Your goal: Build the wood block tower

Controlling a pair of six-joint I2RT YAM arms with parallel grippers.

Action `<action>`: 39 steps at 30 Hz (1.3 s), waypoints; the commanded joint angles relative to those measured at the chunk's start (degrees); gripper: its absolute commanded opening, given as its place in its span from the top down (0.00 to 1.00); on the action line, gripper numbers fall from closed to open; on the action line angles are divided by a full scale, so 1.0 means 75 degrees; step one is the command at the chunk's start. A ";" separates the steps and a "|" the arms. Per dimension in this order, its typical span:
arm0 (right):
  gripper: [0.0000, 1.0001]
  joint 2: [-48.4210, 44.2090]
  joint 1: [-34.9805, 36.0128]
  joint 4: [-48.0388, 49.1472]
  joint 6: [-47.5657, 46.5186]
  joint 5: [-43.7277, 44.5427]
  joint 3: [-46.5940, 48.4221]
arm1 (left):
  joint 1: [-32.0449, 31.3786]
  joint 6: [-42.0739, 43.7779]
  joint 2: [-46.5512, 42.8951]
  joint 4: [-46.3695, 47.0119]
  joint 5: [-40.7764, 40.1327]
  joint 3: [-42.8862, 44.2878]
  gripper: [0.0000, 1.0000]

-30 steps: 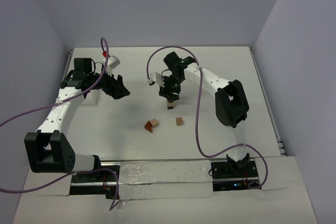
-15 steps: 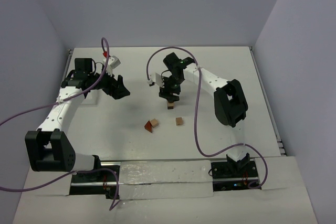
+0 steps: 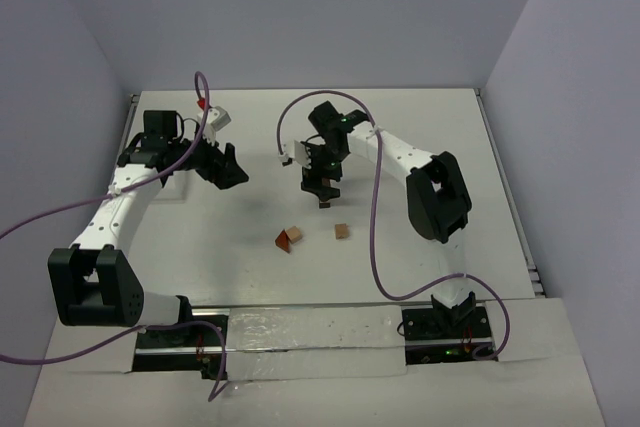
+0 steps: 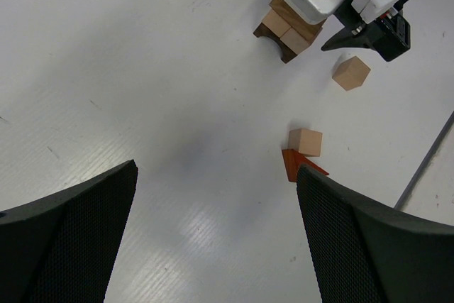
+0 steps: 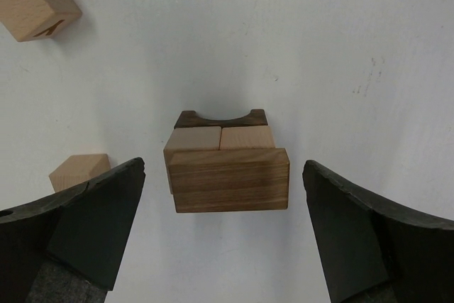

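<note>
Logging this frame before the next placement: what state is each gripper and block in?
wood block tower: standing, three layers, touched by neither gripper
right gripper: open, fingers either side of the tower
left gripper: open, empty, above the table
loose tan cube: on the table, alone
red wedge: on the table, touching a second tan cube

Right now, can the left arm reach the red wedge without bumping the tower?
Probably yes. The left gripper is open, with bare table between it and the red wedge; the tower, under the right gripper, stands well aside. A tan cube touches the wedge and may get nudged.
</note>
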 commanded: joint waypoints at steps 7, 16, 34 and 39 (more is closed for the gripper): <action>0.00 -0.1354 0.0179 -0.0228 0.0557 -0.0375 0.0751 | -0.0031 0.0098 -0.0134 0.0078 -0.0005 0.0482 0.01; 0.08 -0.3450 0.0283 0.0110 0.0740 -0.0879 -0.0427 | 0.0086 -0.0375 -0.0735 0.0724 -0.0322 0.0001 0.01; 0.45 -0.4383 0.0275 0.2335 0.0063 0.0949 -0.5386 | 0.0204 -0.0387 -0.0939 0.0810 -0.0302 -0.0331 0.01; 0.35 -0.3732 0.0013 0.2199 0.0611 0.0215 -0.4441 | 0.0204 -0.0108 -0.0878 0.0638 -0.0388 -0.0331 0.01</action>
